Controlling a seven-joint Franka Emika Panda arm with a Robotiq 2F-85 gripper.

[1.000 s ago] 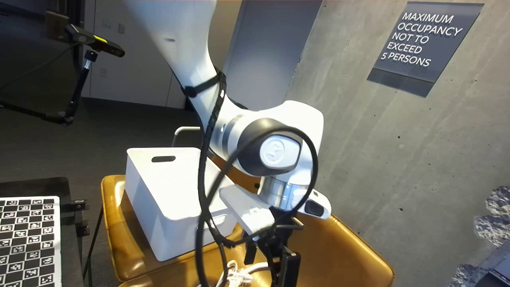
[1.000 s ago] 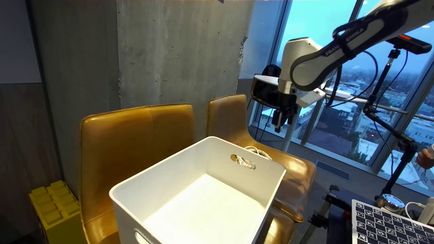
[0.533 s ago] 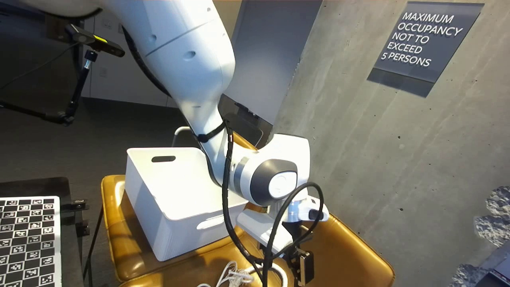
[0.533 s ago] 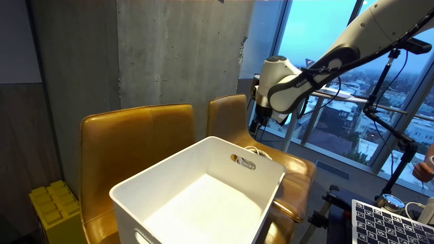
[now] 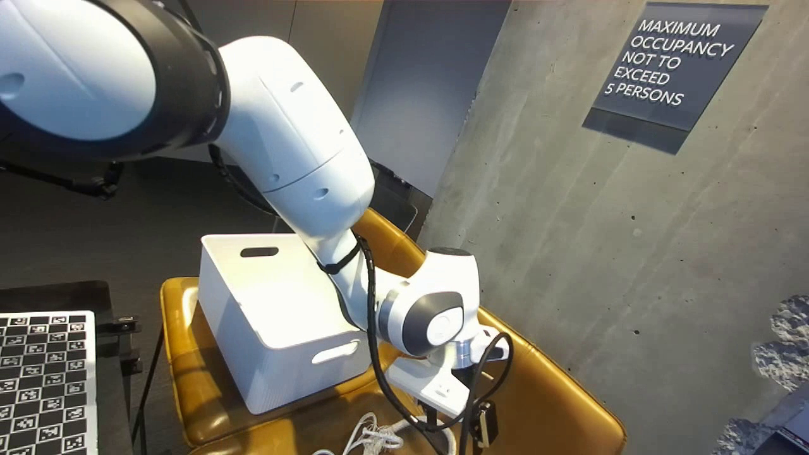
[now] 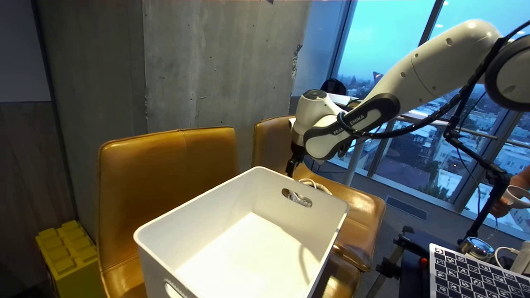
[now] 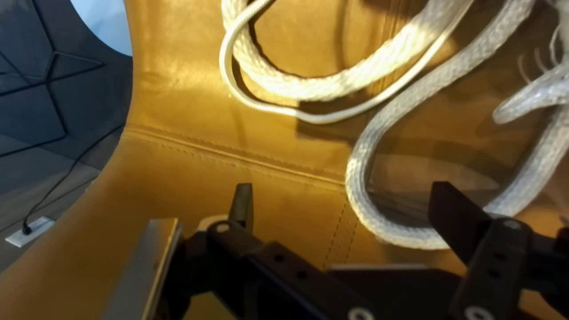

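Over the chair (image 7: 200, 178), gripper (image 7: 342, 195) hangs with its jaws spread wide, near the rope (image 7: 306, 86) that lies beside the bin (image 5: 227, 328).

The white bin (image 6: 223, 207) is open on top, leaving a way straight down inside; a chair backrest (image 6: 169, 165) blocks one long side of the bin, and beyond its end nearest the robot arm (image 6: 368, 118), rope (image 7: 320, 86) obstructs the neighbouring seat (image 6: 360, 211).
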